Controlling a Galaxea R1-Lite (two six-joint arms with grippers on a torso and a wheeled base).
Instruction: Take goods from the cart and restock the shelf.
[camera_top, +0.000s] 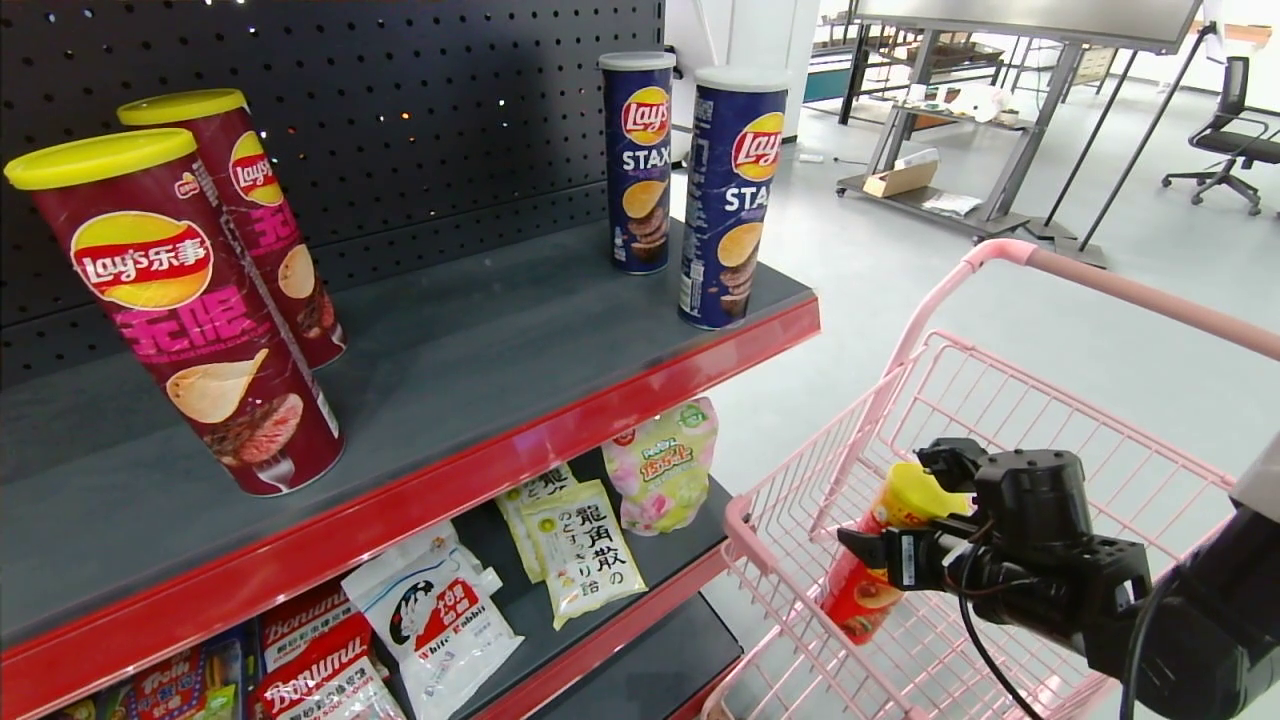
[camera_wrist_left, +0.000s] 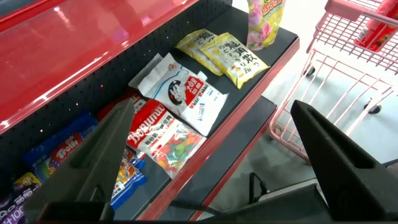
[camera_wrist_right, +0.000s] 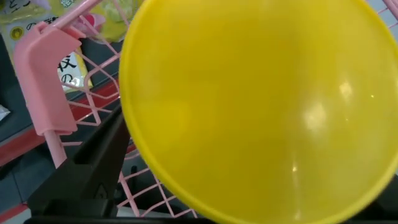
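Note:
A red chip can (camera_top: 858, 600) with a yellow lid (camera_wrist_right: 261, 106) leans tilted in the near corner of the pink cart (camera_top: 1100, 280). My right gripper (camera_top: 900, 505) is inside the cart, open around the can just below its lid, with one dark finger (camera_wrist_right: 87, 180) beside the lid. The grey upper shelf (camera_top: 500, 340) carries two maroon chip cans (camera_top: 180, 300) at the left and two blue chip cans (camera_top: 735, 195) at the right. Down by the lower shelves my left gripper (camera_wrist_left: 211, 109) hangs open, holding nothing.
The lower shelves hold snack bags (camera_top: 585, 550) and candy packets (camera_wrist_left: 180, 93). A bare stretch of upper shelf lies between the maroon and blue cans. The cart stands just right of the shelf's red front edge (camera_top: 640, 385). Tables and an office chair (camera_top: 1225, 140) stand far behind.

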